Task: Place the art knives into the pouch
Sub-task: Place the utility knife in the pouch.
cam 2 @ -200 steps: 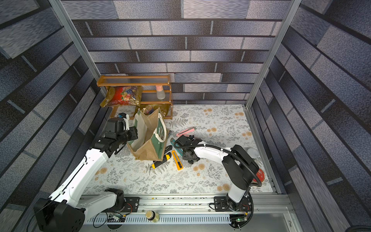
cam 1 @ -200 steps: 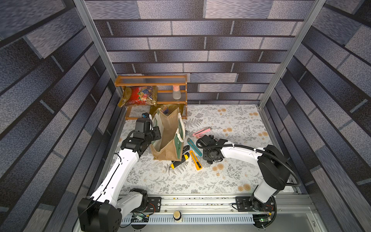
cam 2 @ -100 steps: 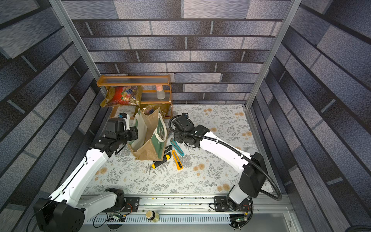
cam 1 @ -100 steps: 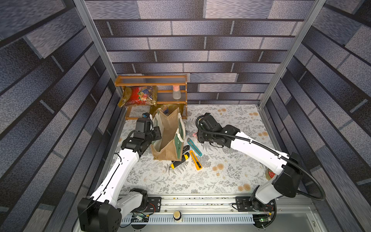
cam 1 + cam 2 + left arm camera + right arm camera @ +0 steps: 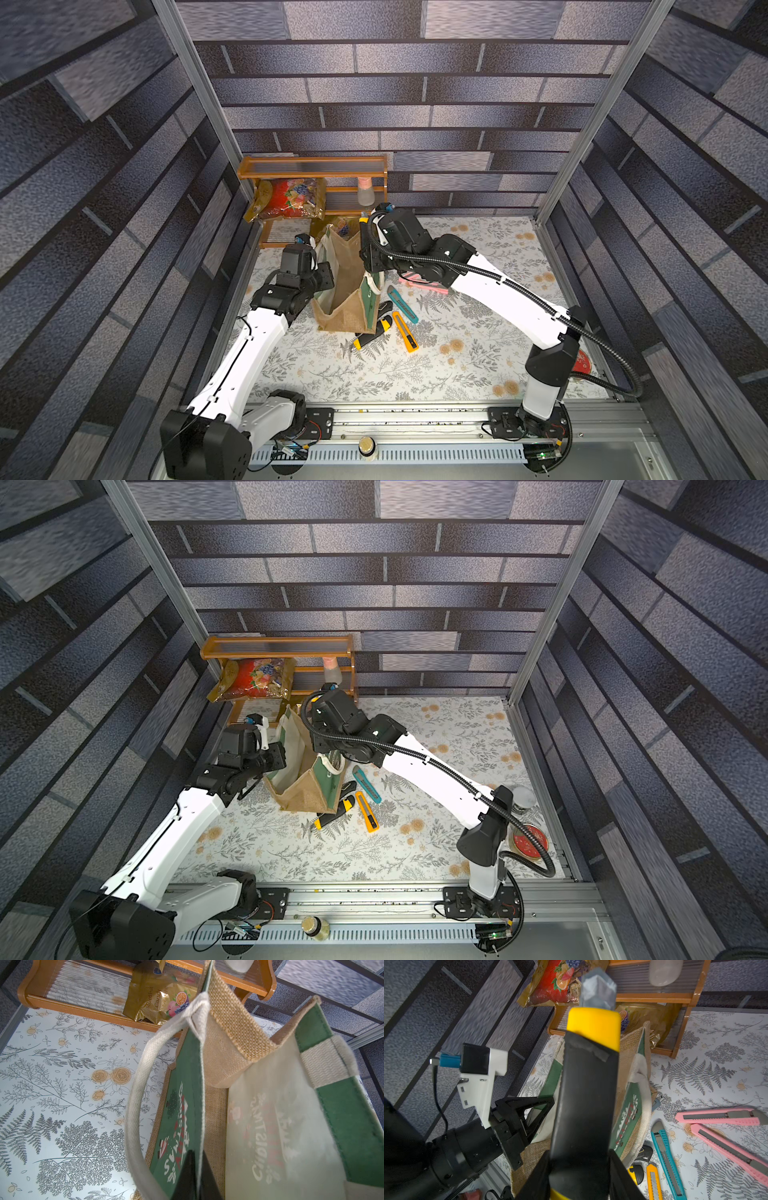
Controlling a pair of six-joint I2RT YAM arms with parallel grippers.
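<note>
The pouch [image 5: 345, 303] [image 5: 309, 789], a tan burlap tote with green panels, stands open at the mat's left. My left gripper [image 5: 198, 1160] [image 5: 323, 272] is shut on the rim of its green wall [image 5: 187, 1105], holding the mouth apart. My right gripper [image 5: 580, 1159] [image 5: 368, 249] is shut on the art knife [image 5: 587, 1095], a black body with yellow ends and a clear tip. It holds that knife over the pouch's open mouth [image 5: 629, 1053], at the side with the white handle. In both top views the arm hides most of the knife.
Several other knives lie on the mat right of the pouch: a black-yellow one [image 5: 372, 332], an orange one [image 5: 406, 332], a teal one [image 5: 402, 303] and pink ones [image 5: 720, 1115]. A wooden shelf [image 5: 311, 166] with a snack bag [image 5: 291, 199] stands behind. A red tin [image 5: 530, 841] sits far right.
My right arm rose from the mat beside the knives and swung left and back, carrying the art knife over the pouch's mouth. The left arm and pouch have not moved.
</note>
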